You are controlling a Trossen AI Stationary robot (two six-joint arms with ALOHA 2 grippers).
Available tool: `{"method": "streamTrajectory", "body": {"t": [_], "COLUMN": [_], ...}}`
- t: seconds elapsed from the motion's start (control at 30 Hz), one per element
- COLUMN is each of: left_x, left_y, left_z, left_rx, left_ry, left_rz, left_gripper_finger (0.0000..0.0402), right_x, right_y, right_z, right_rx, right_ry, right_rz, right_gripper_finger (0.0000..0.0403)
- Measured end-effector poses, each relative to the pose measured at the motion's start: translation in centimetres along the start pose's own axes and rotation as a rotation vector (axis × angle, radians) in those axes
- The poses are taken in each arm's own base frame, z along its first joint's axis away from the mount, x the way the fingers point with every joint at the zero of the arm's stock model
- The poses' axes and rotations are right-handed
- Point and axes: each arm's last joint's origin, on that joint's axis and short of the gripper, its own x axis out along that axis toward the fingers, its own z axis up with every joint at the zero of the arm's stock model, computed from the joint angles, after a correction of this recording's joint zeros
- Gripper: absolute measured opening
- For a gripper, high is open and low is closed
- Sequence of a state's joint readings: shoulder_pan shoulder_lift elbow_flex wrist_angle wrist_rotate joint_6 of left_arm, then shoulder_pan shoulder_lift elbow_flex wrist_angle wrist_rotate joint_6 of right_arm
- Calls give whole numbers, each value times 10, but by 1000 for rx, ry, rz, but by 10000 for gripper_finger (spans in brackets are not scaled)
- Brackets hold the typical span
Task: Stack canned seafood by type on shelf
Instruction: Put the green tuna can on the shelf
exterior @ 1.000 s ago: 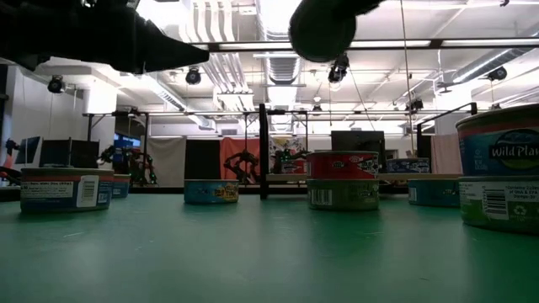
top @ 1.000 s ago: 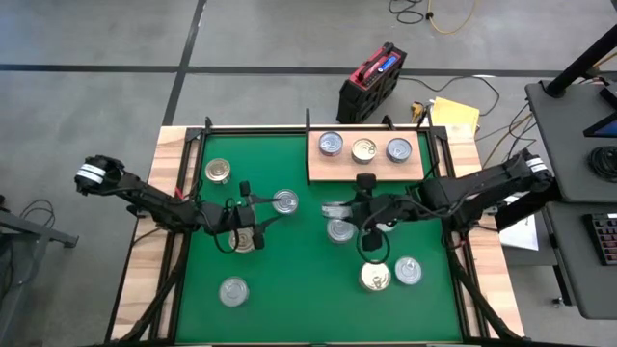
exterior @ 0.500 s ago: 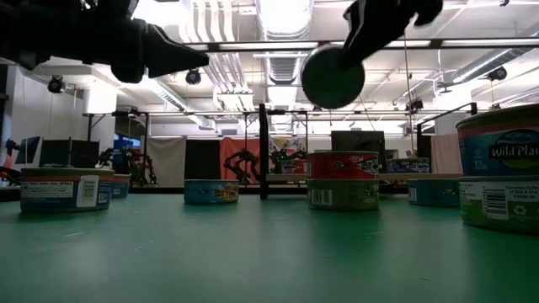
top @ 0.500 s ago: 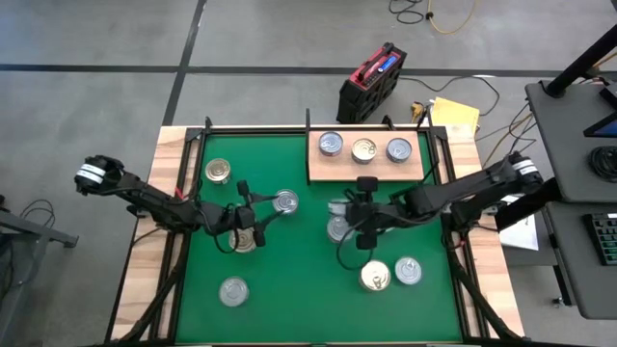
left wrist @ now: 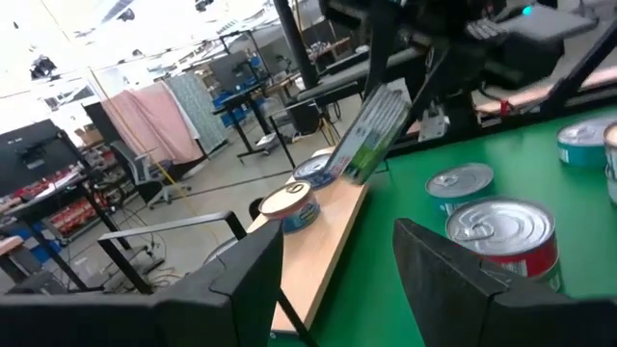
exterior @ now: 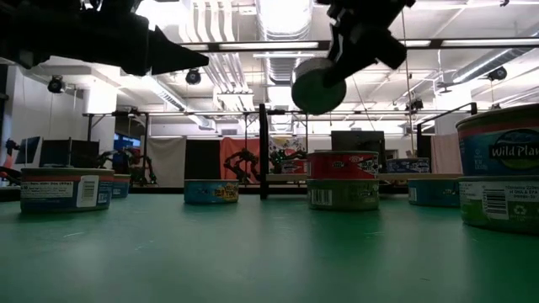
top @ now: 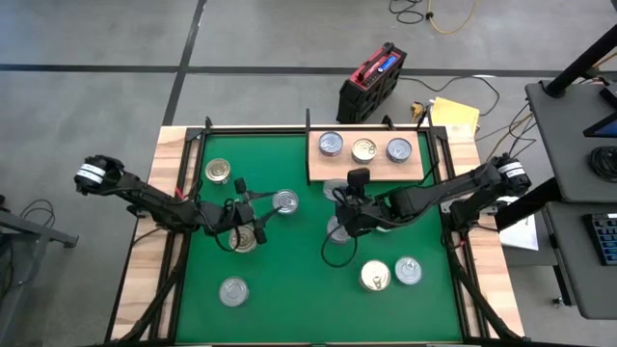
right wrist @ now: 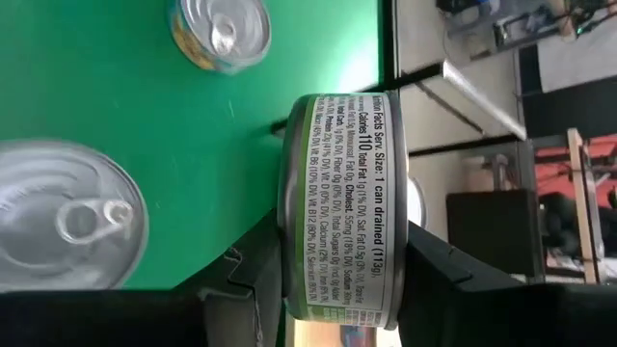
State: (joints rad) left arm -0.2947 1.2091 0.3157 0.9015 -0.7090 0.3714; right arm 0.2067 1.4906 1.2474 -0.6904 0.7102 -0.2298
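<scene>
High view: right gripper (top: 339, 196) sat mid-surface just short of shelf (top: 318, 172), three tins already on shelf.

Low view: held can (exterior: 317, 84) hung in air, clear of mat.

Right wrist view: fingers (right wrist: 439, 268) pinched green-labelled can on edge, lid sideways. Judged: level can before setting down, place on matching tin.

Left wrist view: left gripper (left wrist: 333, 265) fingers spread, empty, over red-sided tin (left wrist: 503, 236).

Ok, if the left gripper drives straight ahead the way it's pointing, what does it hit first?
Most likely the right gripper or the can it holds, just ahead of it: the open left gripper seems lined up with them. Depth is hard to judge, so it might just graze past.
</scene>
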Motion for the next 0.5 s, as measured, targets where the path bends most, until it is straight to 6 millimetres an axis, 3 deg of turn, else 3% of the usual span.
{"method": "streamTrajectory", "body": {"t": [0.5], "left_x": [0], "left_y": [0], "left_z": [0], "left_rx": [-28], "left_ry": [-3], "left_rz": [1], "left_gripper_finger": [182], "right_x": [38], "right_y": [-30], "right_z": [-18], "right_rx": [-1], "right_ry": [60], "right_rz": [50], "right_gripper_finger": [131]}}
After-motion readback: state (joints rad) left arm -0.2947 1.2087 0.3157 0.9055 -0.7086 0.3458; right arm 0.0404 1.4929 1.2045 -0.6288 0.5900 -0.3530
